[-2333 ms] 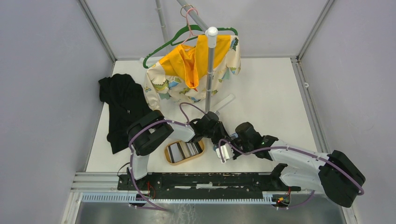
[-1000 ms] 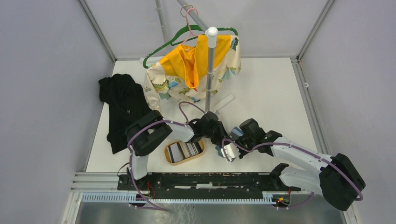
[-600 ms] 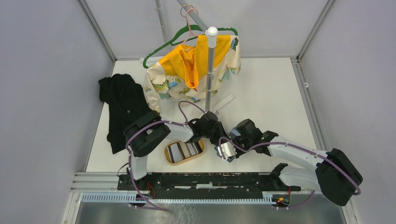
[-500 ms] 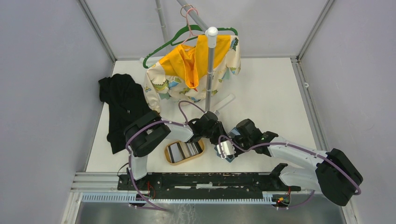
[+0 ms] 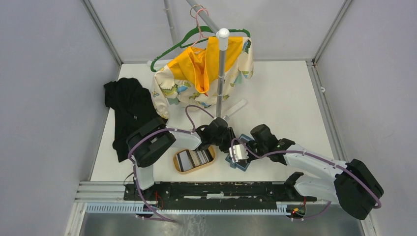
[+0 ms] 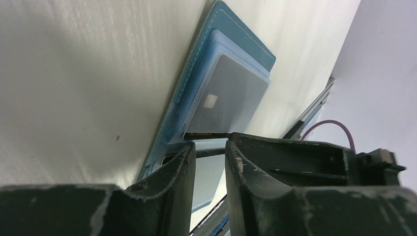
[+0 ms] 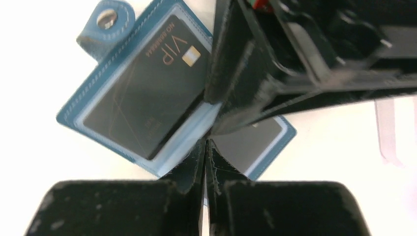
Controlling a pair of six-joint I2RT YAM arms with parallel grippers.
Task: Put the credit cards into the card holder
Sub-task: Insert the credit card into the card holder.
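Note:
The teal card holder (image 7: 78, 118) lies open on the table, its snap tab (image 7: 105, 22) to the near left. A black VIP credit card (image 7: 147, 98) sits in its left clear sleeve and a grey card (image 7: 258, 140) shows in the right half. My right gripper (image 7: 205, 147) is shut, with its tips at the holder's middle fold. My left gripper (image 6: 210, 155) stands just over the holder (image 6: 246, 44) with its jaws slightly apart, open, and a black card edge (image 6: 206, 133) lies just beyond its tips. More striped credit cards (image 5: 194, 157) lie in the tan tray (image 5: 183, 170).
A clothes rack pole (image 5: 221, 73) stands behind the grippers with a yellow and dinosaur-print garment (image 5: 201, 69) and a green hanger (image 5: 167, 51). A black garment (image 5: 130, 110) lies at the left. A clear strip (image 5: 237, 108) lies by the pole's foot.
My left jaws have widened a little by the black card. The right gripper has shifted slightly to the right, over the holder, and stayed shut.

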